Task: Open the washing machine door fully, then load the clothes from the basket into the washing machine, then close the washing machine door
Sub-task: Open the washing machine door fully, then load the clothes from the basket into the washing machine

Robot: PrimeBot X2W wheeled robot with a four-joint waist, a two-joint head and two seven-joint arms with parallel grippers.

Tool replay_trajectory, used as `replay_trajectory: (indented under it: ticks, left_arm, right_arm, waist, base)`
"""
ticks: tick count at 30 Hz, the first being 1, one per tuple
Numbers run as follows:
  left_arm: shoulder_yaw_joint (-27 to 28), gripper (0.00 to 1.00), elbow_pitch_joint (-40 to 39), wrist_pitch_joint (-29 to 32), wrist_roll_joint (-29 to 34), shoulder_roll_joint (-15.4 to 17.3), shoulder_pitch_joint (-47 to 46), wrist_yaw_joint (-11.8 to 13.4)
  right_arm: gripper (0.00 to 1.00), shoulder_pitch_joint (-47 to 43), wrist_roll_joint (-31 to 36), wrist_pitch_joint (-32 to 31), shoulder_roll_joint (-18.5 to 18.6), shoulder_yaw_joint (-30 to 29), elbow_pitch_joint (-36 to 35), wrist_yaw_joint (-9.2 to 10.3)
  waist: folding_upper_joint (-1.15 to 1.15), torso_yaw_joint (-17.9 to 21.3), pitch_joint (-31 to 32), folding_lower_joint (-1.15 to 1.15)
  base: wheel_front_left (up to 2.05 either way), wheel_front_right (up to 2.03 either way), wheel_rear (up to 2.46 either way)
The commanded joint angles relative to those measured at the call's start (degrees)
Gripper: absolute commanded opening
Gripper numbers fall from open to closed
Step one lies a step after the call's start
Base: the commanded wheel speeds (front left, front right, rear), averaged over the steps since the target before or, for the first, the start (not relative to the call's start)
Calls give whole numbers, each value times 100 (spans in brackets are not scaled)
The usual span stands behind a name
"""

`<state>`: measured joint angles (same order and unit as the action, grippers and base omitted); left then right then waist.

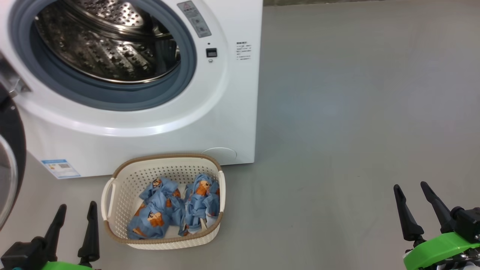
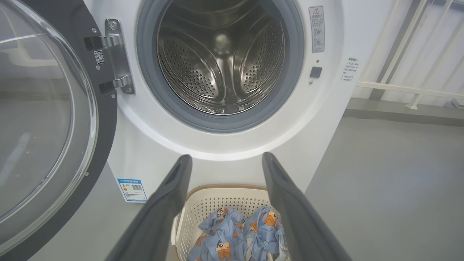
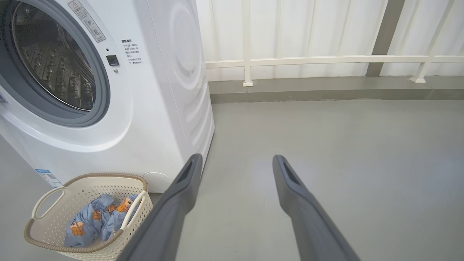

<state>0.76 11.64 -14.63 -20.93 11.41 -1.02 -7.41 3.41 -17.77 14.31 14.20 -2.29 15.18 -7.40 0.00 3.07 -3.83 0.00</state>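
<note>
Blue clothes (image 1: 176, 210) in basket (image 1: 165, 156) before washing machine (image 1: 150, 138); door (image 2: 36, 108) wide open.

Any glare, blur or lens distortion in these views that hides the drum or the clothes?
Head view: bright glints on the drum, clothes evenly lit and readable. Left wrist view: the door glass carries pale reflections; the left tool looks soft near the lens. Right wrist view: wide-angle bending bows the washing machine side; shadows on the floor are faint.
</note>
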Motion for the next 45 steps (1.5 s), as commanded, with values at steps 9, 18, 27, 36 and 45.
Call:
replay_trajectory:
  ticks: [9, 18, 27, 36, 45]
  left_arm:
    - [169, 100, -222, -37, -175, 181, -74, -8]
    - [126, 100, -268, -37, -214, 212, -67, -8]
    - [141, 100, -218, -37, -203, 224, -107, -8]
    - [95, 100, -216, -37, -214, 261, -170, -8]
    - [71, 100, -197, -37, -205, 287, -226, -8]
  right_arm:
    - [100, 14, -7, 69, 56, 98, -169, -9]
    - [100, 16, 2, 69, 38, 78, -182, -9]
    - [100, 52, 3, 69, 29, 102, -193, -9]
    - [100, 91, 9, 69, 26, 102, -202, -9]
    - [100, 129, 4, 69, 26, 111, -195, -9]
  waist:
    - [0, 173, -27, 0]
    - [0, 179, -34, 0]
    - [0, 167, -73, 0]
    - [0, 164, -131, 0]
    - [0, 145, -172, 0]
  base:
    - [0, 0, 0]
    - [0, 0, 0]
    - [0, 0, 0]
    - [19, -60, 41]
    - [67, -146, 79]
